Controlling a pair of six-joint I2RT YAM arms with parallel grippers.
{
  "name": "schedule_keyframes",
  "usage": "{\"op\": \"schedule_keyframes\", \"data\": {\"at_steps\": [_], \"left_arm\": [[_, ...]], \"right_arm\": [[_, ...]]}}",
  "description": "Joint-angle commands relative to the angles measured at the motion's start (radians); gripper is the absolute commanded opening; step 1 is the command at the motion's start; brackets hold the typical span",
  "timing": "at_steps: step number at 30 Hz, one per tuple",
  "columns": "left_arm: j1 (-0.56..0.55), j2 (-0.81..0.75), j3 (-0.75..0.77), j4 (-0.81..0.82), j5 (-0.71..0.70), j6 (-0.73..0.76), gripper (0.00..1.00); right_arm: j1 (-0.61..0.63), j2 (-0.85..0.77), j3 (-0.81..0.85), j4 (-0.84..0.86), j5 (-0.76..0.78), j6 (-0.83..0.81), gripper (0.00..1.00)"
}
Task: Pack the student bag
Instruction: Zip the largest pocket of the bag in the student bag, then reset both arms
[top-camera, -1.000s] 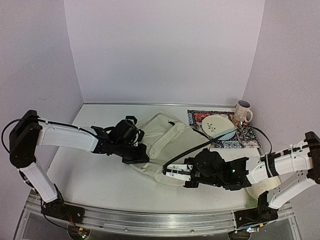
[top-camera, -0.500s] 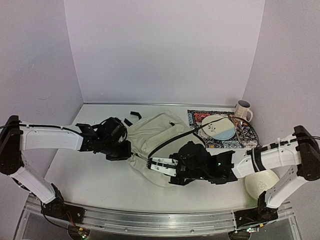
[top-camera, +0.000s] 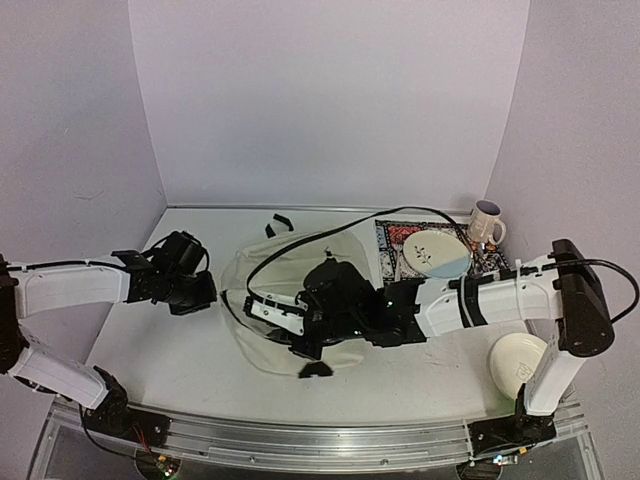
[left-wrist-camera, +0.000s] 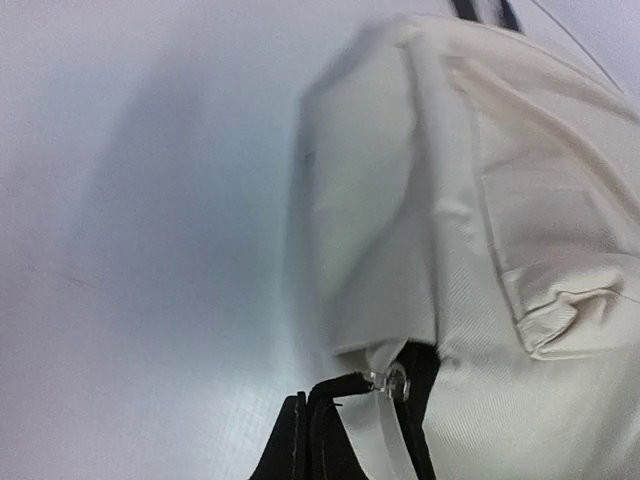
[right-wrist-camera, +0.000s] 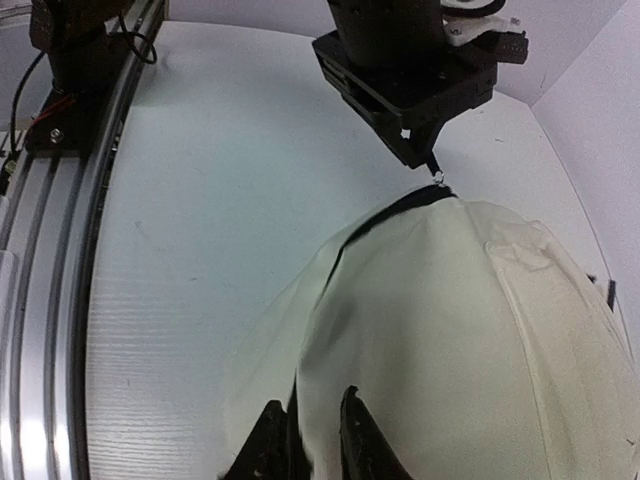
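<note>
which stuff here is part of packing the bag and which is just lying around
In the job:
- bag
- left gripper, pinching the bag's black zipper pull
- right gripper, jaws around the bag's fabric

Lying about:
- plate
- patterned mat
- mug
- bowl

Both arms have swung left, dragging the student bag (top-camera: 300, 275) leftward across the table (top-camera: 180, 360).

Top view: looked down from above and behind on the whole worktop (top-camera: 180, 350). Left wrist: close against the student bag (left-wrist-camera: 520, 200). Right wrist: low, faced left end effector (right-wrist-camera: 437, 172). Shared: the bag's cream fabric.
</note>
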Motion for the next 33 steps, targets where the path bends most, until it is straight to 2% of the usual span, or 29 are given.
{"op": "schedule_keyframes", "data": {"at_steps": [1,6,9,14,17,23,29,33], "left_arm": [[0.088,-0.024,0.0,-0.114,-0.279,0.009,0.09],[0.099,-0.064,0.038,-0.114,-0.286,0.023,0.29],[0.106,-0.082,0.058,-0.114,-0.284,0.033,0.44],[0.111,-0.128,0.081,-0.115,-0.256,0.052,0.8],[0.116,-0.167,0.085,-0.116,-0.254,0.063,0.96],[0.192,-0.245,0.071,-0.114,-0.217,0.081,1.0],[0.219,-0.444,0.037,-0.112,-0.239,0.087,1.0],[0.218,-0.637,-0.008,-0.112,-0.296,0.099,0.99]], "right_arm": [[0.018,0.001,0.109,-0.121,-0.021,0.06,0.29],[-0.031,-0.039,0.121,-0.134,0.048,0.101,0.56],[-0.113,-0.079,0.106,-0.135,0.078,0.164,0.63],[-0.269,-0.173,0.036,-0.137,0.123,0.259,0.75],[-0.353,-0.236,-0.014,-0.137,0.174,0.297,0.83],[-0.569,-0.371,-0.103,-0.153,0.237,0.444,0.98],[-0.762,-0.576,-0.23,-0.173,0.292,0.568,0.98],[-0.781,-0.73,-0.309,-0.183,0.372,0.553,0.98]]}}
